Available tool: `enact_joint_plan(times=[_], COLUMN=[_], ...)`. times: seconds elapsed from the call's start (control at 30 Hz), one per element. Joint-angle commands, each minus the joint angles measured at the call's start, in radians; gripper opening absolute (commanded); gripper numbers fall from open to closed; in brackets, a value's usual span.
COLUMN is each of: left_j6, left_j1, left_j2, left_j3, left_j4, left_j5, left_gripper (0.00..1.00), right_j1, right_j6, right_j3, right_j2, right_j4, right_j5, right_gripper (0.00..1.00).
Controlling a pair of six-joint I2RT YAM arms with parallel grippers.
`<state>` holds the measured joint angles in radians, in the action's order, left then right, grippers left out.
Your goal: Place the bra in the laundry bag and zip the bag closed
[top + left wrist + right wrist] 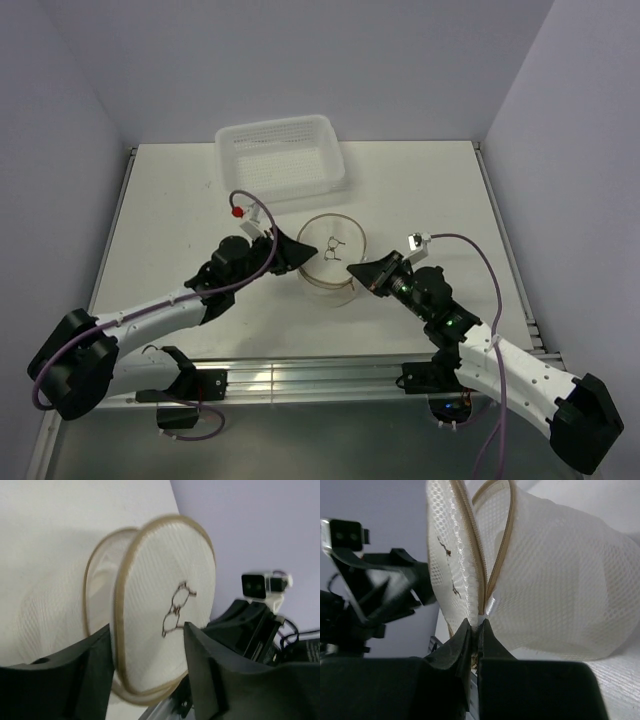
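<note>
The laundry bag (pixel 332 262) sits in the middle of the table (pixel 160 220), between my two claws. I can't see the bra by itself; I think it is inside. My right claw (pixel 475 625) pinches the bag at its zip (pixel 492 575). My left claw (pixel 147 627) is open around the lid. The zip gapes, so zipping is left.

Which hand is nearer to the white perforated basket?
Left. The left hand is at the left edge of the laundry bag, just short of the basket; the right hand pinches the bag's right edge, farther off.
</note>
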<state>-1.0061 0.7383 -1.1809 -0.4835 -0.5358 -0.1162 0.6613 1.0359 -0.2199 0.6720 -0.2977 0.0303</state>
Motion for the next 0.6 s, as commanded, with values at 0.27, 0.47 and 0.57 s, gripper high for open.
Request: enact_joint_plan(times=[0.27,0.47,0.57], left_j6=[0.167,0.037,0.047], left_j1=[0.301,0.602,0.622], left_j2=[0.331,0.095,0.003], left_j3=[-0.195,-0.254,-0.277], left_j4=[0.609,0.562,0.455], left_j5=[0.544,0.739,0.725], left_gripper=[0.46,0.21,0.28], right_j1=[0.012,0.024,0.029], right_j6=[0.078,0.092,0.098], right_j3=[-0.121,-0.150,-0.142], right_j2=[0.121,0.147,0.141], right_j4=[-0.017,-0.011,-0.021], right_j5=[-0.142,-0.182,-0.176], right_gripper=[0.00,0.00,0.00])
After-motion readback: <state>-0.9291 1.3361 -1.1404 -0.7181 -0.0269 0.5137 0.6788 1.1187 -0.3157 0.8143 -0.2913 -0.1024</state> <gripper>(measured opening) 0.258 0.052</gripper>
